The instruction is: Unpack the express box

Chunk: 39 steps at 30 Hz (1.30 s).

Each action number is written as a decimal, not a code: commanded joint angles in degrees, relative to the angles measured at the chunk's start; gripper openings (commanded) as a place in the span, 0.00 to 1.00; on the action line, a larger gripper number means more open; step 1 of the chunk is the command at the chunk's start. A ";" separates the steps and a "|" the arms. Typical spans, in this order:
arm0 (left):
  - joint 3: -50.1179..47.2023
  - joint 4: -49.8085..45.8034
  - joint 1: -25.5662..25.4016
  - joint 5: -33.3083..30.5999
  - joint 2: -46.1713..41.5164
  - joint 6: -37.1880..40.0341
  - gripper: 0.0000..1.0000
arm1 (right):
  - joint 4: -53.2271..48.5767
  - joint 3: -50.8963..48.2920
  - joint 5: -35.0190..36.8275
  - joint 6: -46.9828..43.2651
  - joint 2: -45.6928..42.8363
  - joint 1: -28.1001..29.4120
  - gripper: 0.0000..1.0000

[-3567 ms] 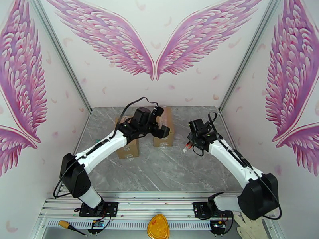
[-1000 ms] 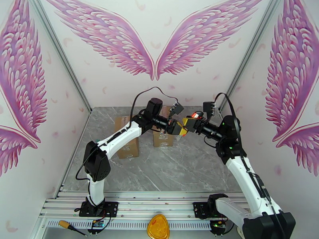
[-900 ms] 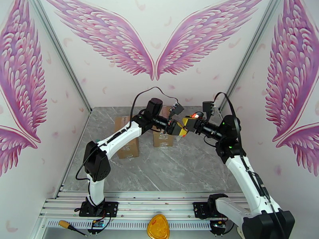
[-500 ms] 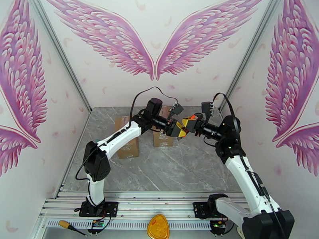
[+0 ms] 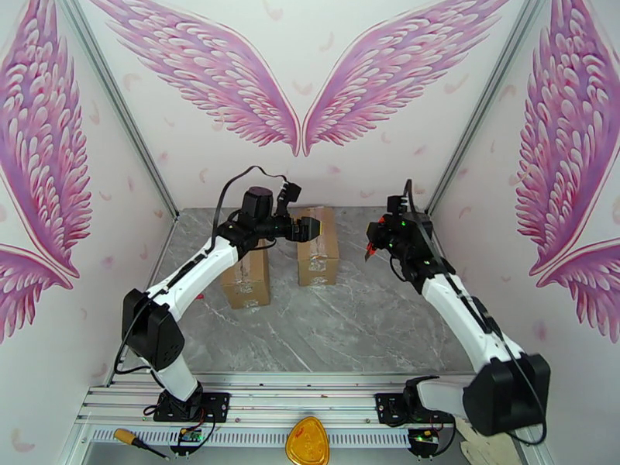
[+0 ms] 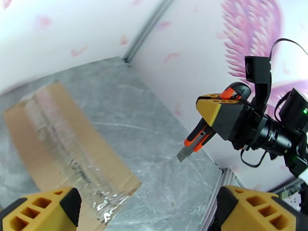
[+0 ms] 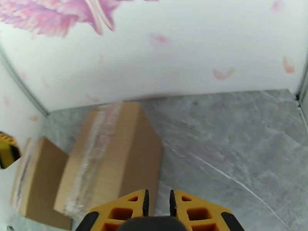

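At the near rail lie a screwdriver (image 5: 139,442) and a yellow disc (image 5: 308,442). Farther in, on the table (image 5: 349,327), two cardboard boxes stand side by side with a gap between them, both taped shut: the left box (image 5: 246,277) and the right box (image 5: 318,246). The left gripper (image 5: 308,228) hangs over the right box's left edge, fingers spread wide and empty. The right gripper (image 7: 158,201), in the air right of that box, pinches an orange-and-black knife (image 6: 196,140), blade down.

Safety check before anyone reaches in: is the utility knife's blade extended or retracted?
Extended. On the utility knife, a grey blade tip sticks out past the orange-black handle, seen from the left wrist.
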 commanded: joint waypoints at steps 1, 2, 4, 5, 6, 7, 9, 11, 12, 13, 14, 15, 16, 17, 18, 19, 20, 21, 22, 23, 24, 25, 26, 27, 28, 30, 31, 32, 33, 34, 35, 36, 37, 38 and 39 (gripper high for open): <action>-1.96 -3.46 -0.16 -7.97 2.26 -5.27 0.99 | -5.45 7.54 14.20 -0.82 8.07 2.32 0.06; -2.71 -3.18 -0.13 -9.25 2.34 -5.68 0.99 | -6.38 9.83 14.65 -1.03 10.97 2.95 0.06; -4.33 -2.97 -0.12 -12.52 1.96 -6.11 0.99 | -7.91 13.77 15.40 -1.67 15.96 4.42 0.06; -5.08 -2.63 0.00 -12.87 1.92 -6.37 0.99 | -9.08 15.97 15.47 -1.84 18.57 4.99 0.06; -5.44 -2.51 -0.02 -12.75 2.20 -6.69 0.99 | -10.04 18.04 15.42 -1.83 21.11 5.62 0.06; -5.39 -2.64 -0.02 -12.66 2.66 -6.93 0.99 | -11.00 19.78 15.31 -1.78 23.14 6.17 0.06; -4.95 -3.44 -0.15 -12.48 4.29 -7.38 0.99 | -12.98 22.78 14.75 -1.53 26.87 7.02 0.06; -4.78 -2.96 -0.35 -11.25 5.86 -7.50 0.99 | -13.90 24.58 13.67 -1.46 29.42 7.79 0.06; -4.99 -2.16 -0.62 -10.30 6.47 -7.67 0.99 | -14.02 25.15 13.02 -1.48 30.23 8.23 0.06; -5.13 -1.25 -0.93 -9.14 6.98 -7.59 0.99 | -14.23 25.54 11.93 -1.48 30.91 8.47 0.06; -5.06 -0.72 -1.36 -8.25 7.47 -7.34 0.99 | -14.64 25.94 11.16 -1.29 31.40 8.66 0.06; -4.85 -0.39 -1.98 -7.70 7.83 -6.83 0.99 | -15.08 26.17 10.26 -1.07 31.82 8.80 0.06; -4.61 -0.12 -2.67 -6.88 8.21 -6.21 0.99 | -15.35 26.39 9.13 -1.15 32.00 8.95 0.05; -4.39 0.11 -3.10 -6.16 8.56 -5.79 0.99 | -15.45 26.19 8.39 -1.15 31.95 9.08 0.05; -4.32 0.38 -3.62 -5.41 8.90 -5.69 0.99 | -15.61 25.91 7.55 -1.19 31.66 9.20 0.05; -4.49 1.03 -4.05 -4.19 9.17 -5.44 0.99 | -15.59 25.41 6.83 -1.43 31.20 9.32 0.05; -4.54 1.40 -4.46 -3.65 9.17 -5.36 0.99 | -15.67 24.84 6.36 -1.74 30.71 9.36 0.05; -4.75 1.83 -4.92 -2.97 9.14 -5.22 0.99 | -15.89 24.19 5.56 -2.10 30.01 9.50 0.05; -5.00 2.47 -5.49 -1.88 9.03 -4.93 0.99 | -16.13 23.58 5.02 -2.54 29.30 9.54 0.05; -5.12 2.82 -6.00 -1.09 8.85 -4.89 0.99 | -16.44 22.94 4.77 -2.90 28.62 9.62 0.05; -5.30 3.21 -6.71 -0.20 8.63 -4.77 0.99 | -16.76 22.25 4.08 -3.35 27.85 9.73 0.05; -5.54 3.48 -7.45 0.78 8.44 -4.52 0.99 | -17.30 21.44 3.39 -3.73 26.98 9.87 0.05; -5.63 3.26 -8.14 1.20 8.15 -4.29 0.99 | -17.95 20.77 3.21 -3.89 26.34 9.95 0.05; -5.98 3.01 -8.90 1.76 7.75 -4.04 0.99 | -18.78 19.96 2.95 -4.04 25.42 10.04 0.05; -6.76 2.96 -9.68 2.13 7.20 -3.92 0.99 | -19.29 18.92 2.50 -4.17 24.43 10.11 0.05; -8.57 3.19 -11.13 1.96 5.75 -3.93 0.99 | -18.76 15.28 1.71 -4.58 22.11 10.08 0.06; -9.41 3.03 -11.76 1.79 5.16 -4.07 0.99 | -18.46 13.43 1.69 -5.05 20.91 10.12 0.06; -10.08 2.97 -12.42 1.92 4.58 -4.14 0.99 | -18.64 12.24 1.84 -5.29 19.90 10.14 0.06; -10.84 2.91 -13.12 1.98 4.07 -4.32 0.99 | -19.22 11.27 1.85 -5.73 18.94 10.14 0.06; -11.56 2.93 -13.99 1.93 3.42 -4.50 0.99 | -19.93 10.44 1.85 -6.18 18.09 10.06 0.06; -12.31 3.27 -14.70 2.08 2.74 -4.59 0.99 | -20.34 9.88 1.64 -6.84 17.51 10.09 0.06; -13.04 3.44 -15.75 1.86 1.90 -4.44 0.99 | -20.66 9.26 1.41 -7.69 16.87 10.10 0.07; -13.45 2.93 -16.63 1.00 1.22 -4.13 0.99 | -21.10 9.00 2.10 -8.45 16.47 10.08 0.07; -13.56 1.95 -17.26 0.38 0.67 -3.65 0.99 | -21.47 9.00 3.16 -9.07 16.29 9.86 0.07; -13.70 0.44 -17.84 -0.77 0.03 -2.82 0.99 | -22.14 9.27 4.04 -9.57 16.32 9.43 0.07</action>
